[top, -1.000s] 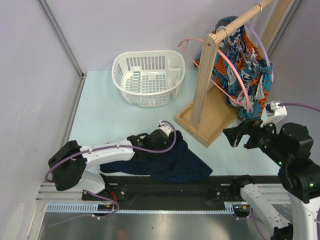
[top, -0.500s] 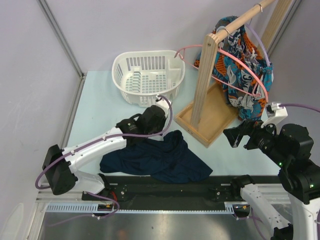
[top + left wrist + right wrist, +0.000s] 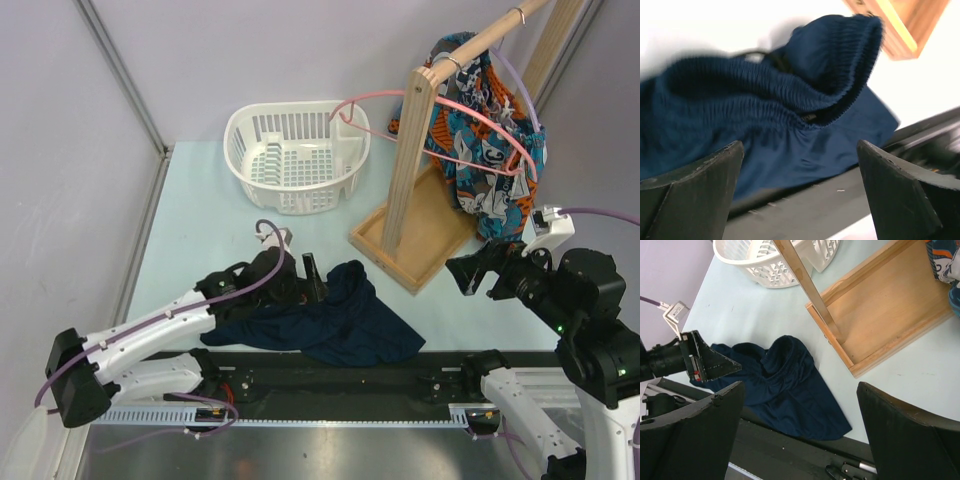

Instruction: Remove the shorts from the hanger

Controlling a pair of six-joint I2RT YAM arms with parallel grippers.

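Presently colourful printed board shorts (image 3: pixel 487 150) hang on thin lavender plastic hanger (image 3: pixel 524 92), far right; right hand (image 3: pixel 468 275), spread wide, sits near, idle; left hand (image 3: pixel 311 273) also spread.

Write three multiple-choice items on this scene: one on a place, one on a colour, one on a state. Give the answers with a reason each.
1. Where does the dark navy garment lie?
A. In a basket
B. On the table, in front of the left gripper
C. Over the wooden rack

2. What colour is the basket?
A. Pink
B. Navy
C. White

3. In what state is the right gripper?
A. Open and empty
B. Shut on the shorts
C. Shut on a hanger

Answers:
1. B: the top view shows it crumpled on the table near the front edge, and the left wrist view looks straight at it.
2. C: its slotted plastic walls are white.
3. A: the right wrist view shows its fingers wide apart with nothing held between them.
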